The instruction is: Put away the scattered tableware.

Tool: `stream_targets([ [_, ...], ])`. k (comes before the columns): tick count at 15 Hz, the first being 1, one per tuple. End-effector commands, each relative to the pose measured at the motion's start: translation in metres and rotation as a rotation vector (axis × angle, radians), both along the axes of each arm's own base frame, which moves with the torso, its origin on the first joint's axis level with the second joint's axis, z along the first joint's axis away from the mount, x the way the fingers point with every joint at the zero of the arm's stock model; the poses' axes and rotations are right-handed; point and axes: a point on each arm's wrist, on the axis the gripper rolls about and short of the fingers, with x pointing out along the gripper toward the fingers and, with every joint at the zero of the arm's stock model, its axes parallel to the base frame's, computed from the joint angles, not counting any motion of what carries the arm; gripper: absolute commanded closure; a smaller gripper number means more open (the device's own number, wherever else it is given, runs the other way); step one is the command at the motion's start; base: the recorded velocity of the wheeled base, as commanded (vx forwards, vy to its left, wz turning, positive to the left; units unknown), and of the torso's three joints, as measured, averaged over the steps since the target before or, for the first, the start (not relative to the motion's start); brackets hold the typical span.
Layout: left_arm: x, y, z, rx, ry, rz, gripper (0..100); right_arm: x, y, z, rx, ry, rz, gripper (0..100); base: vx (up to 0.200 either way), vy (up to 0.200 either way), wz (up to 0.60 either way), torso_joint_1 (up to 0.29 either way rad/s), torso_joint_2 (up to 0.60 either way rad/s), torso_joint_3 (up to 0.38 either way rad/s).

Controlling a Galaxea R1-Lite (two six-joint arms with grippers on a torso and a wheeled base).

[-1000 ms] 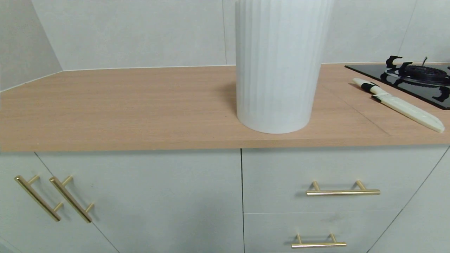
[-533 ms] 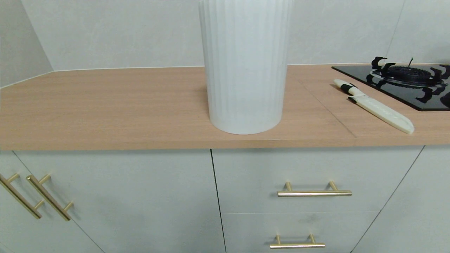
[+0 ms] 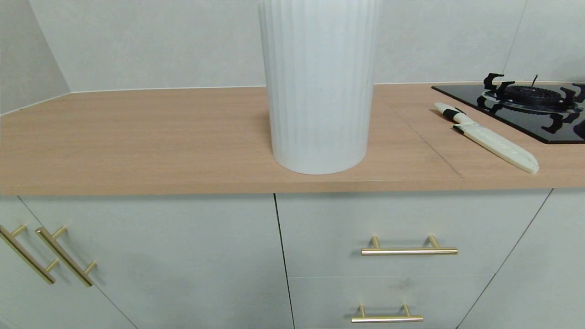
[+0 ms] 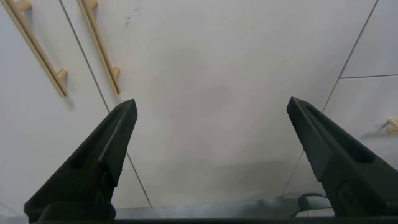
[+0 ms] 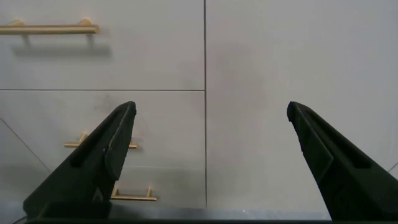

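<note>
Wooden table running the full width of a kitchen wall, seen from just in front of it. Below its front edge sit pale cupboard doors to the left and a stack of drawers to the right, all shut, with brass bar handles.

A tall white ribbed container stands upright near the middle of the table, close to the front edge. Its mouth rises above what can be seen, so what it holds cannot be told.

A black gas hob is set into the right end of the table, toward the back.

The one piece of tableware in sight is a cream knife with a black band on its handle. It lies flat just beside the hob's near edge and well apart from the container. Its long axis runs diagonally, handle toward the back, tip toward the front right corner.

Both arms hang below table level. The left hand faces the cupboard doors, fingers spread wide and holding nothing. The right hand faces the drawers, equally wide and empty. The knife lies up and to the right of the left hand and roughly above the right, so the right hand looks the nearer one.
</note>
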Motion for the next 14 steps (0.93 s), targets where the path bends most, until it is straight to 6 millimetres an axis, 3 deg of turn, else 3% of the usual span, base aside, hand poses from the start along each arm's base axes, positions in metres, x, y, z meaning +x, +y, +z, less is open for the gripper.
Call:
stream_targets([
  [1, 0.0001, 0.0, 0.0, 0.0, 0.002, 0.001, 0, 0.0001, 0.0, 0.0001, 0.001, 0.001, 0.0, 0, 0.0, 0.0, 0.0, 0.0, 0.0, 0.0],
  [11, 0.0001, 0.0, 0.0, 0.0, 0.002, 0.001, 0, 0.0001, 0.0, 0.0001, 0.002, 0.001, 0.0, 0, 0.0, 0.0, 0.0, 0.0, 0.0, 0.0],
  [14, 0.0001, 0.0, 0.0, 0.0, 0.002, 0.001, 0, 0.0002, 0.0, -0.0003, 0.002, 0.003, 0.0, 0, 0.0, 0.0, 0.0, 0.051, -0.25, -0.225],
])
